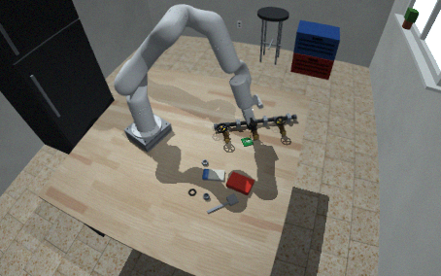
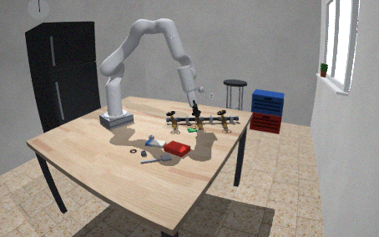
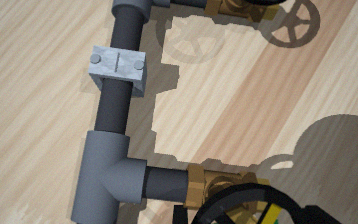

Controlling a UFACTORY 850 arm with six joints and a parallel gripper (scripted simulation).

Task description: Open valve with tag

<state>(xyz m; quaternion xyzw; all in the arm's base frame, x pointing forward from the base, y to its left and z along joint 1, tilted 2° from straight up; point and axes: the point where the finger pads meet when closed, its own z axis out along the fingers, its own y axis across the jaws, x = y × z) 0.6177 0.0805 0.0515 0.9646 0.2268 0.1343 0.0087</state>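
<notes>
A dark pipe (image 1: 267,120) (image 2: 184,119) (image 3: 117,105) lies on the table at the far right with three brass valves. My gripper (image 1: 252,127) (image 2: 196,109) comes down from above and is shut on the black handwheel (image 3: 240,197) of the middle valve (image 1: 254,136) (image 2: 199,123) (image 3: 215,182). A green tag (image 1: 247,141) (image 2: 192,130) lies on the table right beside that valve; its number cannot be read here and it is out of the wrist view. The left valve (image 1: 225,137) (image 2: 173,122) and the right valve (image 1: 282,131) (image 2: 224,123) stand free of the gripper.
Nearer the table's middle lie a red box (image 1: 240,183) (image 2: 177,148), a blue and white block (image 1: 213,174), a black ring (image 1: 191,192), small nuts and a grey hand tool (image 1: 223,204). The arm's base (image 1: 148,131) is at the left. A clamp (image 3: 117,67) holds the pipe.
</notes>
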